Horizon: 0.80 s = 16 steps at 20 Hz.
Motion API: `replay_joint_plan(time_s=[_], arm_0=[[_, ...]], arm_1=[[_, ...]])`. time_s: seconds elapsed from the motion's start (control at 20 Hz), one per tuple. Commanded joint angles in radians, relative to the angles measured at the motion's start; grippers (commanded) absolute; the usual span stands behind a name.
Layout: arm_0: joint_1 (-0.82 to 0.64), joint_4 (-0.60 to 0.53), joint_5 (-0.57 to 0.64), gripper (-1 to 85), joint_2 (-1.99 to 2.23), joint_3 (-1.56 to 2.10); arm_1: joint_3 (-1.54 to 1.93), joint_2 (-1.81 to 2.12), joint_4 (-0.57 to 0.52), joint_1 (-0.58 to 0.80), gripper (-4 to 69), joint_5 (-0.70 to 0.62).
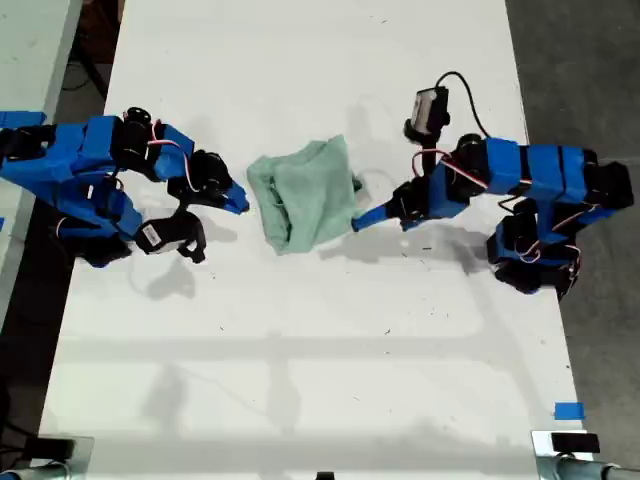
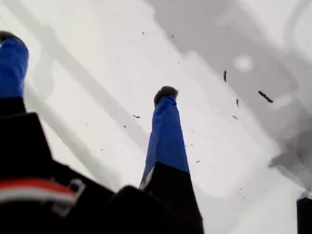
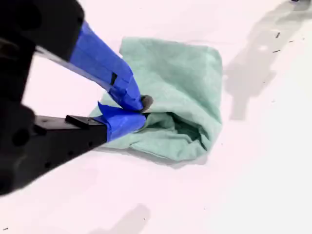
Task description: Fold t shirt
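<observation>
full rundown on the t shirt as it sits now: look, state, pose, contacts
The t shirt is a pale mint-green soft cloth bundle, rumpled and roughly square, lying on the white table between the two arms. Layers are folded over, with an open pocket of folds along one edge. My second gripper is pinched shut on that edge. My first gripper is open over bare table, not touching it.

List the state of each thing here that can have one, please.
t shirt: rumpled bundle, loosely doubled over, lying flat on the table.
my first gripper: open, holding nothing, bare table beyond its jaws.
my second gripper: jaws closed together at the t shirt's edge; whether cloth is pinched between them is not clear.
</observation>
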Motion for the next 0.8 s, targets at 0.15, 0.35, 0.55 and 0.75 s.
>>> replay_joint_plan(time_s=[0.15, 0.35, 0.55, 0.75], arm_0=[[-0.006, 0.02, -0.025, -0.2, 0.184, 0.084], [0.018, 0.161, -0.152, -0.2, 0.664, 0.288], [0.14, 0.107, -0.273, -0.2, 0.905, 0.503], [0.238, 0.057, -0.328, -0.2, 0.976, 0.56]], arm_1=[[0.095, 0.178, 0.041, -0.005, 47.1, 0.054], [0.469, 0.759, 0.074, -0.074, 45.5, 0.196], [0.825, 1.169, 0.035, -0.236, 44.4, 0.356], [1.049, 1.414, -0.005, -0.31, 42.2, 0.362]])
